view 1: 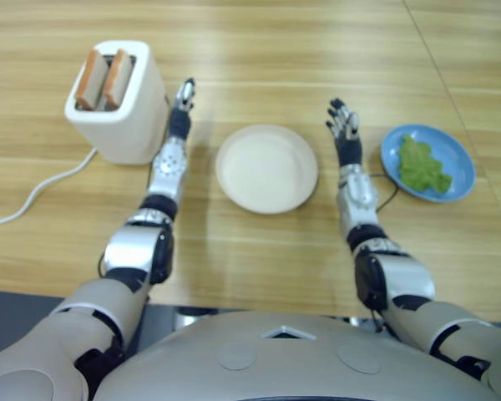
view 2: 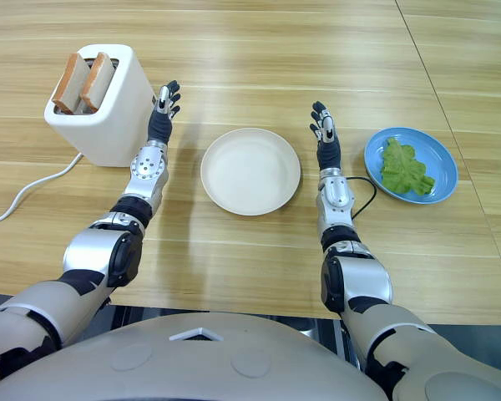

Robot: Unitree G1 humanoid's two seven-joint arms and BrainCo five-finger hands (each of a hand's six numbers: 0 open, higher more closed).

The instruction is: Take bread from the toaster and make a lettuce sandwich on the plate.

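A white toaster (view 2: 103,103) stands at the left of the wooden table with two slices of bread (view 2: 83,82) sticking up from its slots. An empty cream plate (view 2: 250,170) lies in the middle. A lettuce leaf (view 2: 403,168) rests on a blue plate (view 2: 438,164) at the right. My left hand (view 2: 163,109) is raised and open just right of the toaster, holding nothing. My right hand (view 2: 324,130) is open too, between the cream plate and the blue plate, holding nothing.
The toaster's white cord (view 2: 29,192) trails off to the left over the table. A thin black cable (view 2: 363,194) loops beside my right wrist, near the blue plate. Bare wood stretches beyond the plates.
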